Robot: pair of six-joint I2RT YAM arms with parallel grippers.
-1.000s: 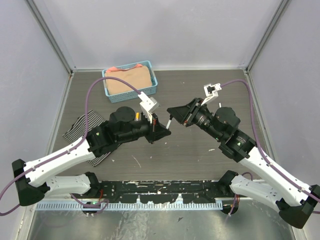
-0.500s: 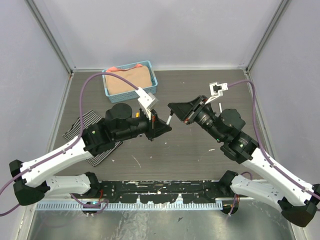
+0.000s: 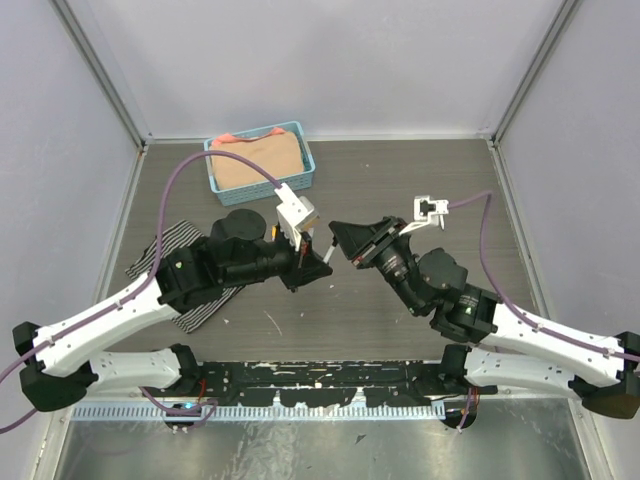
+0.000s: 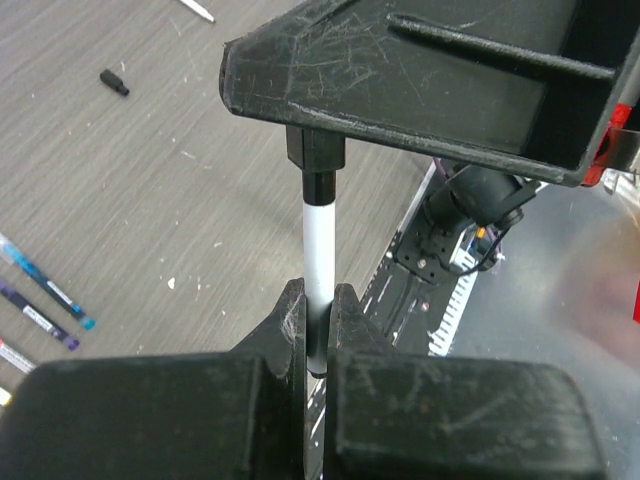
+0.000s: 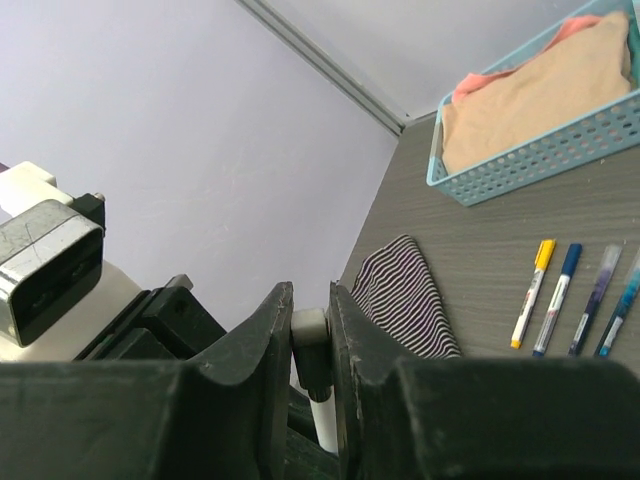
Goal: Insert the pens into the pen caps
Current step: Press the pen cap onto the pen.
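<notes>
Left gripper: clamped tight on the white pen, gripping low on the barrel, and most of the stick stands out past its fingertips.
Right gripper: closed on the black cap, straight ahead of the left fingertips, cap mouth facing the pen.
Pen and cap: in line, and the pen's far end meets the cap just beyond the left gripper. I can't tell how deep it sits.
Handling: the pen looks like a light, stiff, smooth plastic stick, likely to slide or swivel in the pads if the push goes off-axis. It is best held on the barrel, close to the working end. The cap is tiny, so pinch its sides and leave the mouth free.
Change: a second ago there was open air between the two grippers, with the pen bridging it. Now the right gripper has swung in toward the left one but the gap is about as wide as before.
Already done: four capped pens lie on the table, off to the left gripper's side.
</notes>
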